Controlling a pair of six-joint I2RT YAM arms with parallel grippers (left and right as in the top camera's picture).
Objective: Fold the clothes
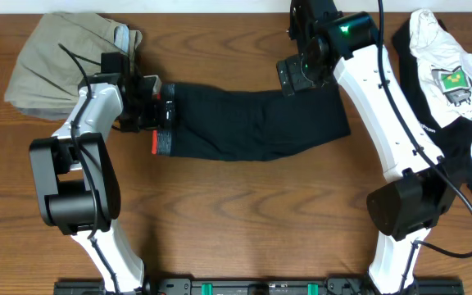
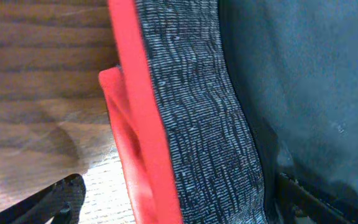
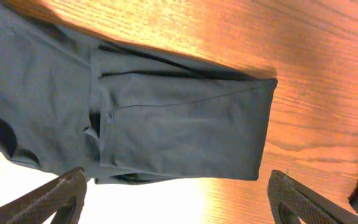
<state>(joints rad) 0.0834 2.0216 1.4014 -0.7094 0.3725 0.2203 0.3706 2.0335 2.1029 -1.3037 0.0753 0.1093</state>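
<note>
Here, black pants [image 1: 244, 123] lie folded on the bench [image 1: 244, 221].
Left tool [image 1: 156, 106] at waistband [image 2: 197, 124], right tool [image 1: 299, 75] over their right end, both spread wide.

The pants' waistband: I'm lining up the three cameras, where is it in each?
Overhead: waistband at the black pants' left end.
Left wrist: fills the middle, red edge leftward.
Right wrist: not in it; only the leg end.
Shared landmark: the black pants on wooden table.

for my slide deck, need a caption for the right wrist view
Open right gripper hovers over the folded end of black pants on a wooden table.
</note>
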